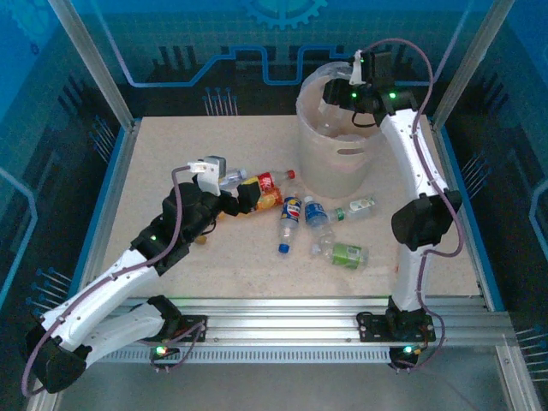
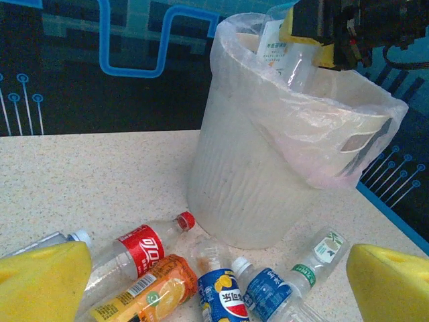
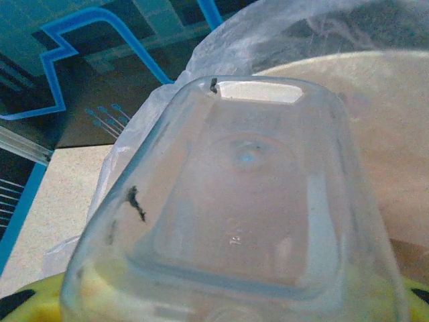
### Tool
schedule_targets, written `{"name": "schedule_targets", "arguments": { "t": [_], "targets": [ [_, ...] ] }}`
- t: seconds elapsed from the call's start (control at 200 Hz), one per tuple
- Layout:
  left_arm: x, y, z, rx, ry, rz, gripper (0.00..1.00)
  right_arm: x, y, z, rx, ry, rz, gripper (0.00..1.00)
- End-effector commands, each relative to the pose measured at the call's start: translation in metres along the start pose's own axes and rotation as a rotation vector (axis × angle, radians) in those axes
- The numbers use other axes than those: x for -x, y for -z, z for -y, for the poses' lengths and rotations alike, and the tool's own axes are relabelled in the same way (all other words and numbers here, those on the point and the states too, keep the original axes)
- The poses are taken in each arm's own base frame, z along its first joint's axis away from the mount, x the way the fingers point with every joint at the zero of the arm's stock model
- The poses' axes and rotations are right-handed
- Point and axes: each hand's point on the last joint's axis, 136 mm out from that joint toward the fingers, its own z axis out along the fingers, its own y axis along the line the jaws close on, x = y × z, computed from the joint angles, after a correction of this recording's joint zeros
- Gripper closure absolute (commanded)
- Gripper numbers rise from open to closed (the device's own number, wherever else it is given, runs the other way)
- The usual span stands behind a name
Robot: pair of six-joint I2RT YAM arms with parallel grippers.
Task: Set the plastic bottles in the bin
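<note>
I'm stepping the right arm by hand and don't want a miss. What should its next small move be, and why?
Probably open the right gripper and let go. It is shut on a clear white-labelled bottle that hangs over the mouth of the bin. The bottle's lower end looks to be inside the bag-lined rim, so it should drop in.

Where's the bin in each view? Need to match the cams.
Top external: bin at far centre-right of the table.
Left wrist: centre to right, behind the lying bottles.
Right wrist: its lined inside at the right, behind the clear bottle.
Shared landmark: that bottle, held by the right gripper over the bin.
</note>
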Motion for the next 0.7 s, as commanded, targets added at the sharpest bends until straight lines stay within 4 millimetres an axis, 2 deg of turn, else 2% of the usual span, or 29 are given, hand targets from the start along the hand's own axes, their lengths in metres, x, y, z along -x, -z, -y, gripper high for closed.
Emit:
{"name": "schedule_targets", "arguments": {
  "t": [0.0, 0.19, 0.415, 0.595, 0.695],
  "targets": [
    [0.001, 0.003, -0.009, 0.035, 0.024, 0.01, 0.01, -0.013, -0.015, 0.003, 0.044, -0.065, -0.061, 0.58],
    [-0.001, 0.003, -0.013, 0.05, 0.027, 0.004, 0.01, -0.033, -0.033, 0.004, 0.097, -0.117, -0.145, 0.57],
    [-0.004, 0.001, -0.016, 0.064, 0.029, -0.004, 0.01, -0.057, -0.045, 0.006, 0.147, -0.156, -0.253, 0.55],
    [-0.007, 0.0, -0.019, 0.076, 0.029, -0.02, 0.01, -0.077, -0.053, 0.018, 0.108, -0.151, -0.318, 0.49],
    [-0.009, -0.002, -0.022, 0.096, 0.028, -0.035, 0.01, -0.086, -0.057, 0.021, 0.097, -0.147, -0.349, 0.43]
  ]
}}
